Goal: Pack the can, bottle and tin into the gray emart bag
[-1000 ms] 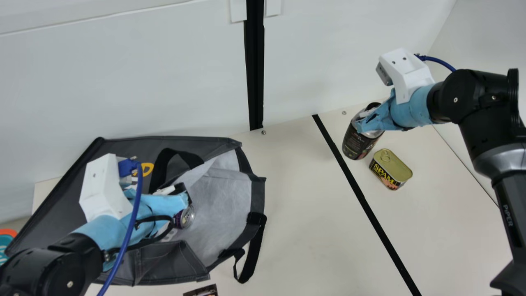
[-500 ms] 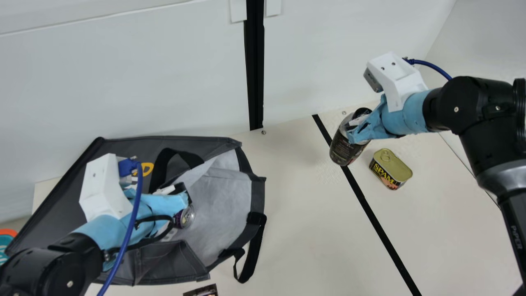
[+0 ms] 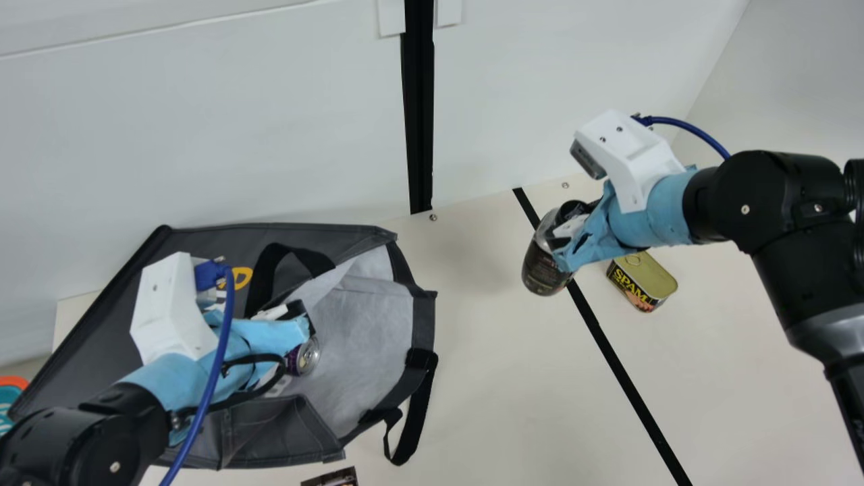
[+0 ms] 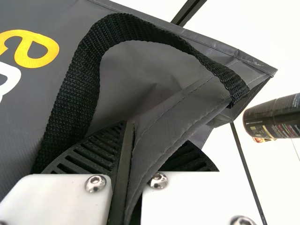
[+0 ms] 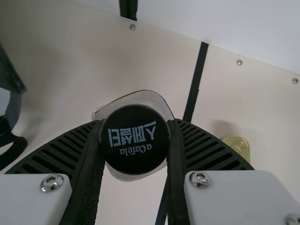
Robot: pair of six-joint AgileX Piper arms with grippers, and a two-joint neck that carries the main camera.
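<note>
At the main view's left edge sits a teal and orange thing point(image 3: 9, 403), mostly cut off, so I can't say what it is. Next comes the gray emart bag point(image 3: 81, 358), lying on the desk point(image 3: 486, 405) with its mouth facing right and its yellow lettering partly covered by the left arm. The left gripper point(image 3: 293, 320) is at the left side of that mouth; in the left wrist view its fingers point(image 4: 91, 157) are clamped on a fold of the bag, beside a black handle point(image 4: 77, 89). The can point(image 3: 305, 356) lies inside the bag, one end hidden behind the gripper's blue wrap. Below, the frame crops a dark printed item point(image 3: 334, 478). Farther right, the right gripper point(image 3: 570, 233) has its fingers closed around the upper part of the bottle point(image 3: 542, 266), which tilts and is probably off the desk. Last, the tin point(image 3: 644, 283) rests on the desk beyond the black stripe point(image 3: 621, 358), its upper corner hidden by the right arm.
</note>
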